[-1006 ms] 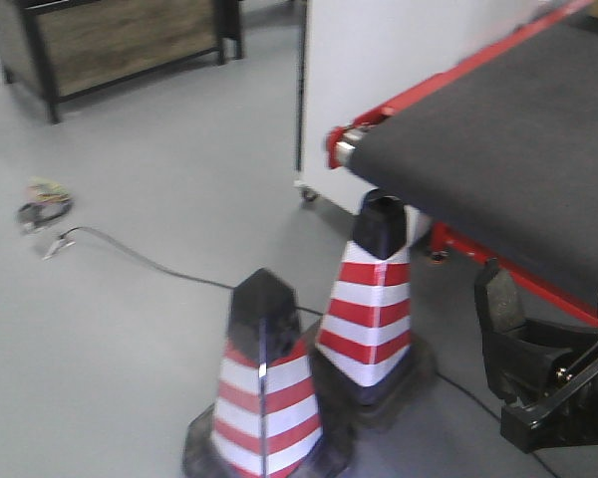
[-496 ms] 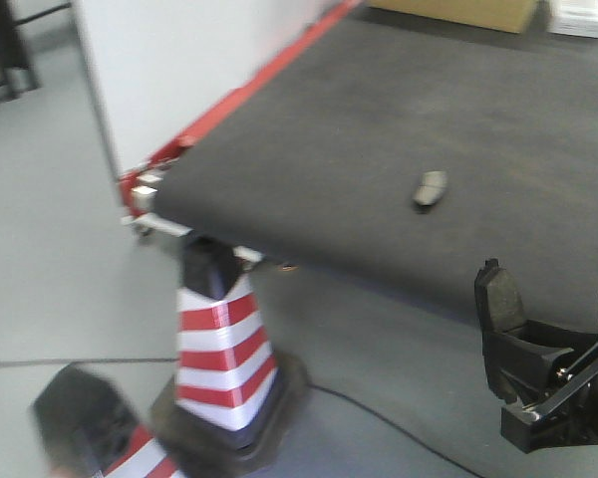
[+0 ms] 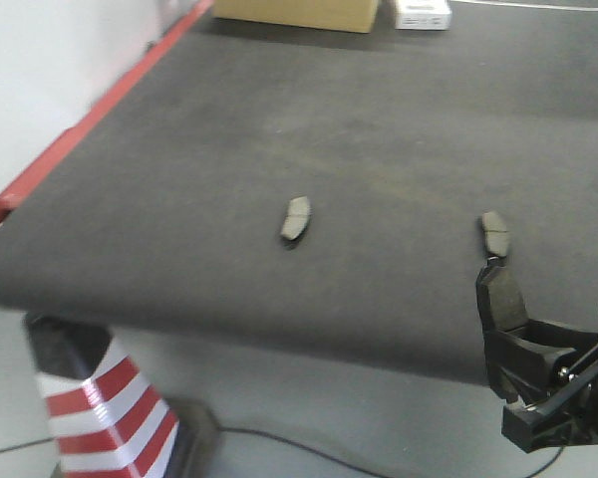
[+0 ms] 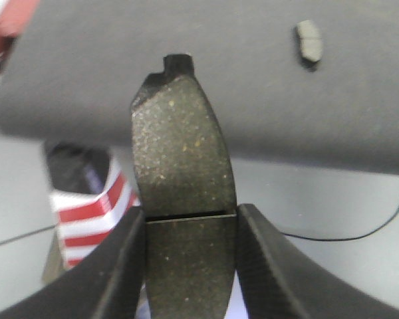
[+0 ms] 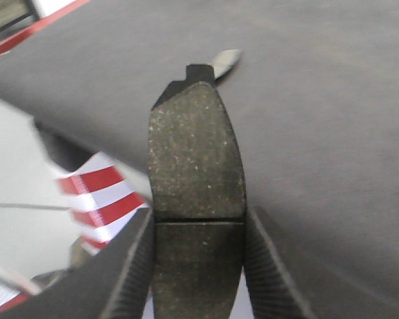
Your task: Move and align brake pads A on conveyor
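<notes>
The conveyor (image 3: 379, 129) is a wide dark belt with a red strip (image 3: 90, 124) on its left edge. Two brake pads A lie flat on it, one (image 3: 296, 219) near the middle and one (image 3: 495, 232) to the right. My right gripper (image 3: 508, 344) hangs just off the belt's near edge, shut on a third pad (image 3: 501, 299) that stands upright. In the right wrist view the gripper (image 5: 198, 222) clamps that pad (image 5: 196, 153), with a lying pad (image 5: 226, 61) beyond its tip. My left gripper (image 4: 189, 219) is shut on another pad (image 4: 179, 146); a belt pad (image 4: 309, 43) lies ahead to the right.
A red-and-white traffic cone (image 3: 105, 408) stands on the grey floor under the belt's near left corner. A cable (image 3: 279, 443) runs along the floor. A cardboard box (image 3: 299, 12) and a white box (image 3: 421, 12) sit at the belt's far end.
The front view has swung from the floor and cones toward the conveyor, which now fills the frame. A second lying pad has come into view. The right gripper still holds its pad.
</notes>
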